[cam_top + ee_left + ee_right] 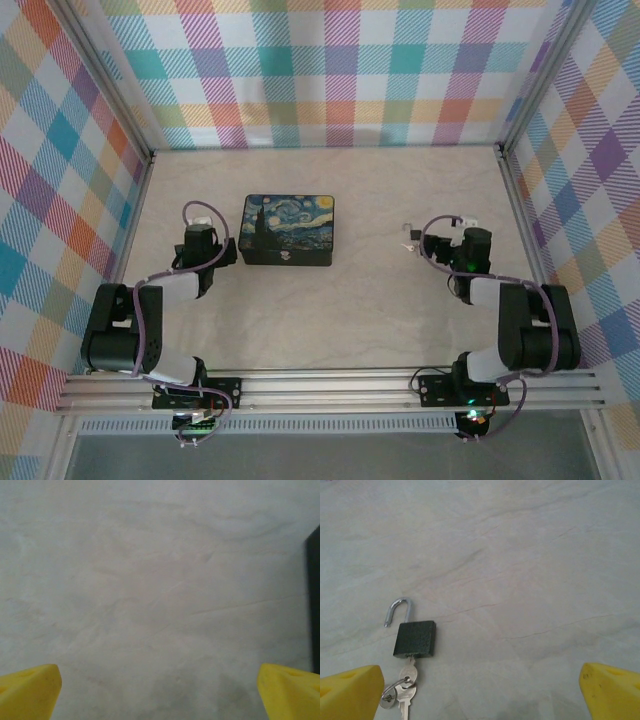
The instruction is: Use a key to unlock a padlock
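The padlock [415, 639] lies on the table [360, 320] right of the tin [288, 230], shackle sprung, key [409, 672] inserted — left gripper [160, 690] and right gripper [480, 692] gape empty — a low right-gripper sweep could knock it

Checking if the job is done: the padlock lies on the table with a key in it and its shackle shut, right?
No. The right wrist view shows the padlock on the table with a key in it, but its shackle is open, one end free of the body.
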### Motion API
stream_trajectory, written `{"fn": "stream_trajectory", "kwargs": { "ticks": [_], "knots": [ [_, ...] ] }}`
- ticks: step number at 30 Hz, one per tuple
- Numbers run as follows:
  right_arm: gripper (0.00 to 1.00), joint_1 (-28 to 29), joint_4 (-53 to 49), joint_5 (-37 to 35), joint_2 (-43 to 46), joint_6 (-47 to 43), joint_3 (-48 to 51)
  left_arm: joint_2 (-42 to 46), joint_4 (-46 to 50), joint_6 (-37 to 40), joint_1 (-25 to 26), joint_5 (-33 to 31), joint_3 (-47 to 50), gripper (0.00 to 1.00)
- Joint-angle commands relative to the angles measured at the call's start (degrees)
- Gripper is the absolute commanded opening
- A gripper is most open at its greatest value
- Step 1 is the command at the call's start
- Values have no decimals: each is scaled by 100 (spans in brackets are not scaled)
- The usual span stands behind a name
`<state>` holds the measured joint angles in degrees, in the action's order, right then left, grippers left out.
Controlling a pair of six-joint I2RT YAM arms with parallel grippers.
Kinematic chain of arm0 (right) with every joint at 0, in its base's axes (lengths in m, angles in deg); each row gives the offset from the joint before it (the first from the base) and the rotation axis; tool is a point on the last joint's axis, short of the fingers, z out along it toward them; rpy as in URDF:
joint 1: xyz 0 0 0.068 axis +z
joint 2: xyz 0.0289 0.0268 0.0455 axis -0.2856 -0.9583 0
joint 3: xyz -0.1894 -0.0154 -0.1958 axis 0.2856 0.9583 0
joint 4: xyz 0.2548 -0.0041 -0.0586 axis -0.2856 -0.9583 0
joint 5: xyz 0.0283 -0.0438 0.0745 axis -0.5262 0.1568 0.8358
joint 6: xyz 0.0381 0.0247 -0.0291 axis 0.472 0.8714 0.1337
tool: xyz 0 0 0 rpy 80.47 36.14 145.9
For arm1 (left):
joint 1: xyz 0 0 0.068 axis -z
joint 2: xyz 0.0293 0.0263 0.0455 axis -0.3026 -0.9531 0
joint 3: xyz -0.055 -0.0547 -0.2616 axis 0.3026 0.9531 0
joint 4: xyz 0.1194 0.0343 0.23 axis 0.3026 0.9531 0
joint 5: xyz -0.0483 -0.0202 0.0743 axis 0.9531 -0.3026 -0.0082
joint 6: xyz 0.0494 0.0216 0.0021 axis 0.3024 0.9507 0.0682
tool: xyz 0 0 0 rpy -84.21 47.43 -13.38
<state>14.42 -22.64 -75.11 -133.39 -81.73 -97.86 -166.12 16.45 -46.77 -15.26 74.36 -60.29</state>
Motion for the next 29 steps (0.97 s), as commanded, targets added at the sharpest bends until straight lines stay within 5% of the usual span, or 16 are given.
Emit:
{"fn": "stream_trajectory", "kwargs": {
  "ticks": [1, 6, 29],
  "knots": [
    [100, 18, 1363, 469, -201, -225, 181, 162, -1283, -53, -115, 918, 297, 100],
    [100, 20, 1249, 481, -263, -219, 38, -647, -2725, 112, -24, 1163, 616, 100],
    [100, 37, 1118, 474, -236, -241, 2, -582, -2423, 186, 108, 937, 550, 100]
  ]
}}
